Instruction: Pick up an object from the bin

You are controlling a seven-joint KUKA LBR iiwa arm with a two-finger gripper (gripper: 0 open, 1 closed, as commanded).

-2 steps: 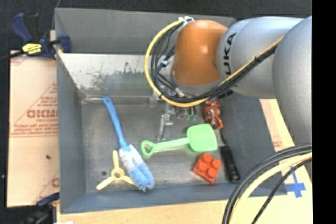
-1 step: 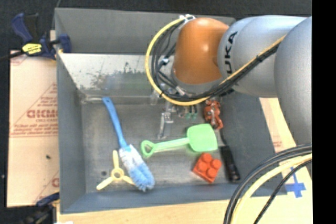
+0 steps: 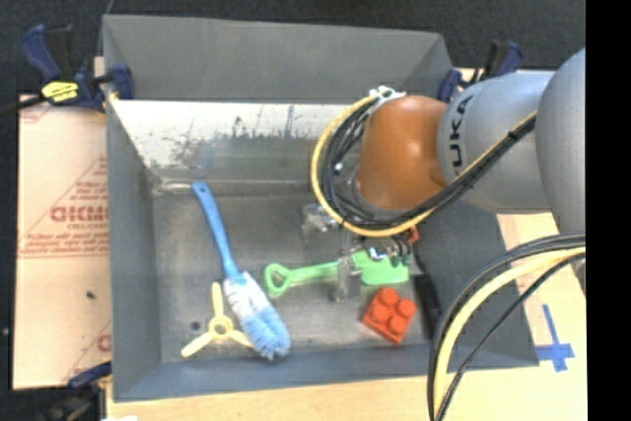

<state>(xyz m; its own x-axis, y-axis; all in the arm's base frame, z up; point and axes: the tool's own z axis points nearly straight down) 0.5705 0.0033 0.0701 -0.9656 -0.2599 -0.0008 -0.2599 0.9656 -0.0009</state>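
My gripper (image 3: 343,277) hangs low in the right half of the bin, under the arm's orange dome, right over the shaft of a green toy shovel (image 3: 296,275). The shovel lies flat, its looped handle pointing left and its wider green end (image 3: 381,267) tucked under the wrist. A red toy brick (image 3: 387,315) sits just right of and below the gripper, near the bin's front wall.
A blue brush (image 3: 240,291) with white-blue bristles lies slanted in the left half of the bin. A small yellow three-armed piece (image 3: 215,328) rests beside its bristles. The arm and its cables cover the bin's right side.
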